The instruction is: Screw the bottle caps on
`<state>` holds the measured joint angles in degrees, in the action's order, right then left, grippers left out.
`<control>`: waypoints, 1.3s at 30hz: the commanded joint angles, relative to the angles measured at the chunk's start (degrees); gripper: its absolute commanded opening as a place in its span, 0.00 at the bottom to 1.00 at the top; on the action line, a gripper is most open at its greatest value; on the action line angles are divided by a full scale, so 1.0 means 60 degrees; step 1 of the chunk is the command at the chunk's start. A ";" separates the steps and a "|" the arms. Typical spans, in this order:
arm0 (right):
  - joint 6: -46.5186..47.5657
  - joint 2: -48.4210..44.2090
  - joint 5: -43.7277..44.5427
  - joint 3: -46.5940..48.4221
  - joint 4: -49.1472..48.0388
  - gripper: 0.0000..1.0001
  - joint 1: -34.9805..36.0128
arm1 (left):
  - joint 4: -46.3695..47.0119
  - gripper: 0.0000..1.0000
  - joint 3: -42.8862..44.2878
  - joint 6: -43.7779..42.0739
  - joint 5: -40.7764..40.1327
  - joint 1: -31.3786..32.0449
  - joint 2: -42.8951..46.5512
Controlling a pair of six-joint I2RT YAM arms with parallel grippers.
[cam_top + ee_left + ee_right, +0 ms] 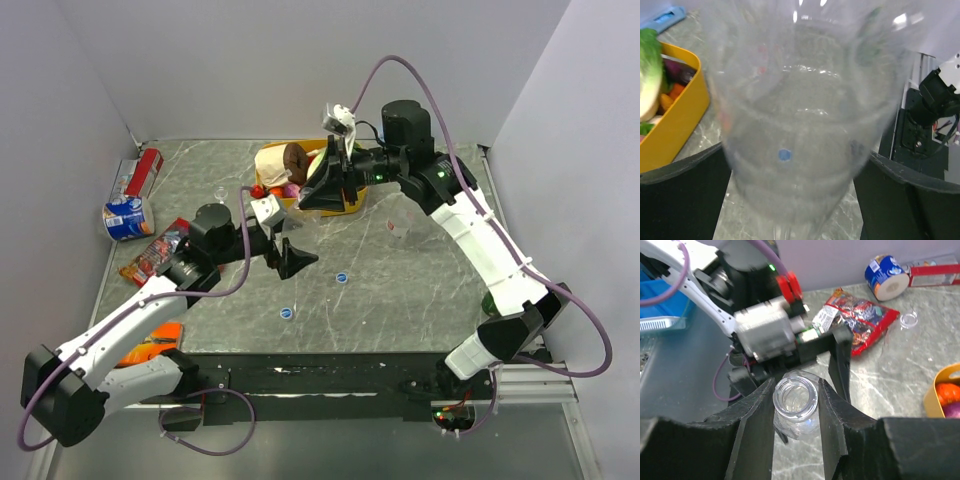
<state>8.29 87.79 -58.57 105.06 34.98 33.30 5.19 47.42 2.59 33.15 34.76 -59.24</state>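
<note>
Here the right claw (795,390) pinches the open neck of a clear bottle (795,402) above the desk's (420,300) middle. The left claw (797,160) gapes wide around its body, seemingly without touching. A blue cap (342,277) lies nearby.

no legible text, print on can (885,275) and packet (860,317) blurred

Clear bottle (795,407): uncapped, open mouth facing the right wrist cam, colourless. Its neck is pinched between the right gripper (795,390) fingers and its body sits between the spread left gripper (795,170) fingers (contact there unclear). Near blue cap (287,313) lies flat on the table, pale centre up. Far blue cap (341,277) also lies flat, right of and beyond the first, well apart from it. Whitish-translucent cap (908,319) lies alone, far left on the table.
</note>
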 commanded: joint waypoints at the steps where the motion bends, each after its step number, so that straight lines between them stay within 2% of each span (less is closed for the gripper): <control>1: -0.0430 -0.0393 -0.0215 0.0303 -0.0864 0.11 0.0163 | 0.0717 0.97 0.0256 -0.0109 0.0701 0.0065 -0.0102; 8: -0.0225 -0.0525 0.0005 0.0069 -0.0703 0.14 0.0309 | 0.0732 0.75 0.0183 -0.0329 0.0789 0.0065 0.0001; 19: 0.0126 -0.0247 0.0298 0.0684 -0.0162 0.15 0.0310 | 0.0248 0.75 0.0036 -0.1193 0.0686 0.0065 0.0030; 28: 0.0229 -0.0217 0.0488 0.0787 -0.0146 0.17 0.0631 | 0.0247 0.65 -0.0007 -0.1384 0.0672 0.0065 -0.0028; 31: 0.0054 -0.0247 0.0518 0.0669 -0.0395 0.18 0.0646 | 0.0423 0.55 -0.0022 -0.1486 0.0745 0.0065 -0.0145; 32: 0.0097 -0.0218 0.0576 0.0771 -0.0410 0.27 0.0661 | 0.0482 0.51 -0.0037 -0.1501 0.0716 0.0065 -0.0146; 34: 0.0549 -0.0130 0.1014 0.1107 0.0158 0.45 0.0632 | 0.0396 0.49 -0.0037 -0.1559 0.0599 0.0051 -0.0102; 35: 0.1030 -0.0086 0.1378 0.1500 0.0393 0.60 0.0559 | 0.0308 0.46 -0.0022 -0.1661 0.0541 0.0036 -0.0044; 37: 0.1704 -0.0100 0.2010 0.1884 0.0980 0.73 0.0267 | 0.0088 0.38 -0.0037 -0.1880 0.0438 0.0007 0.0073; 38: 0.1766 -0.0202 0.2142 0.2030 0.1025 0.79 -0.0242 | -0.0131 0.37 -0.0080 -0.1983 0.0394 0.0021 0.0132; 39: 0.1767 -0.0246 0.2318 0.2061 0.0953 0.82 -0.0523 | -0.0220 0.35 -0.0139 -0.2057 0.0321 0.0007 0.0191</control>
<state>13.58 88.33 -50.70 112.16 39.40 35.38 5.23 47.24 -6.52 35.66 34.94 -59.83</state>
